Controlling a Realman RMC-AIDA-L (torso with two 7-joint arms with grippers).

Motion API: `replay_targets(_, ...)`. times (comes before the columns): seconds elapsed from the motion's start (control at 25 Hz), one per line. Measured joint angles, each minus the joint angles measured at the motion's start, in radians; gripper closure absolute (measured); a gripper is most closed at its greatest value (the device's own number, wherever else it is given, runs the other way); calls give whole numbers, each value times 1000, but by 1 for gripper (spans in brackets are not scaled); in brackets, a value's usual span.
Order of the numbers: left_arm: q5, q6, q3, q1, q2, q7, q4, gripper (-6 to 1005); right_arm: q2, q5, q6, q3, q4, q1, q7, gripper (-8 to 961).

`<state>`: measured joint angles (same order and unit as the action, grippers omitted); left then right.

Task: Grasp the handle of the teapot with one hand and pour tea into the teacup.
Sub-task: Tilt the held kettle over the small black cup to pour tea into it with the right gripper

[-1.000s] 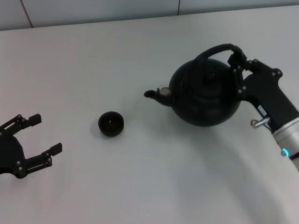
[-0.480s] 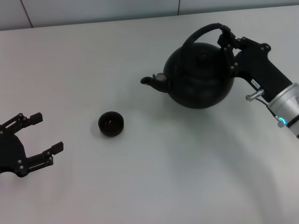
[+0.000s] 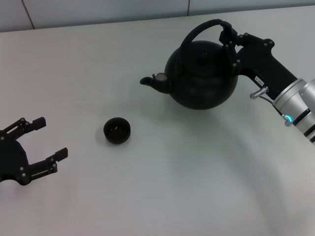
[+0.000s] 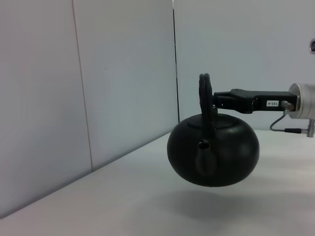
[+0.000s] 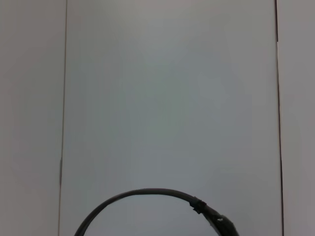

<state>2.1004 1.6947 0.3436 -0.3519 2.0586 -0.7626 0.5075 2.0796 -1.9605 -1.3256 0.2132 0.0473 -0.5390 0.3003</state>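
Observation:
The round matte-black teapot [image 3: 202,81] hangs in the air above the white table, spout [image 3: 147,81] pointing left. My right gripper [image 3: 227,33] is shut on the right end of its arched handle [image 3: 197,30]. The left wrist view shows the teapot [image 4: 213,150] clear of the table, its shadow below it, the handle [image 4: 204,96] edge-on. The right wrist view shows only the handle's arc [image 5: 142,195]. The small dark teacup [image 3: 117,130] stands on the table, left of and nearer than the spout. My left gripper [image 3: 43,139] is open and empty at the near left.
The white table [image 3: 162,187] ends at a pale wall [image 3: 98,10] at the back. The wall's panel seams show in the left wrist view [image 4: 78,88].
My right gripper has carried the teapot to the left, closer to the teacup. The left arm and the teacup have not moved.

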Motion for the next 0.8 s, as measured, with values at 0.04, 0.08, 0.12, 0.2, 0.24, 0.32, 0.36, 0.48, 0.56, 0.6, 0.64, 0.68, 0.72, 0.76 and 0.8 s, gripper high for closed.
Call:
replay_targets(0.04,0,0,0,0,0,0,0,140,0,0,0,0,0,-1,-1,864)
replay_targets(0.08,0,0,0,0,0,0,0,140,0,0,0,0,0,-3,-1,864)
replay_targets(0.12,0,0,0,0,0,0,0,140,0,0,1,0,0,-5,-2,864)
replay_targets(0.2,0,0,0,0,0,0,0,140,-1,0,2,-1,-1,-11,-3,863)
replay_targets(0.24,-2,0,0,0,0,0,0,140,-1,0,4,-3,-1,-15,-5,863)
replay_targets(0.32,-2,0,0,0,0,0,0,140,-1,0,10,-15,-1,-24,-6,863)
replay_targets(0.36,-3,0,0,-1,0,0,0,140,-1,0,13,-23,-1,-31,-5,863)
replay_targets(0.48,-4,0,0,-1,0,0,0,140,-1,0,27,-39,1,-50,-5,864)
replay_targets(0.56,-4,0,0,-1,0,0,0,140,-1,0,40,-57,3,-63,-5,864)
replay_targets(0.6,-4,0,0,-1,0,0,0,140,0,0,47,-68,5,-71,-4,864)
replay_targets(0.64,-4,0,0,-1,0,0,0,140,1,0,53,-79,6,-79,-2,864)
replay_targets(0.68,-4,0,0,-1,0,0,0,140,1,0,59,-88,7,-86,-1,864)
replay_targets(0.72,-4,0,0,-1,0,0,0,140,2,0,63,-94,11,-92,-1,863)
replay_targets(0.76,-4,0,0,-1,0,0,0,140,2,0,66,-100,15,-96,-1,863)
replay_targets(0.8,-4,0,0,-1,0,0,0,140,3,0,68,-104,21,-101,-2,863)
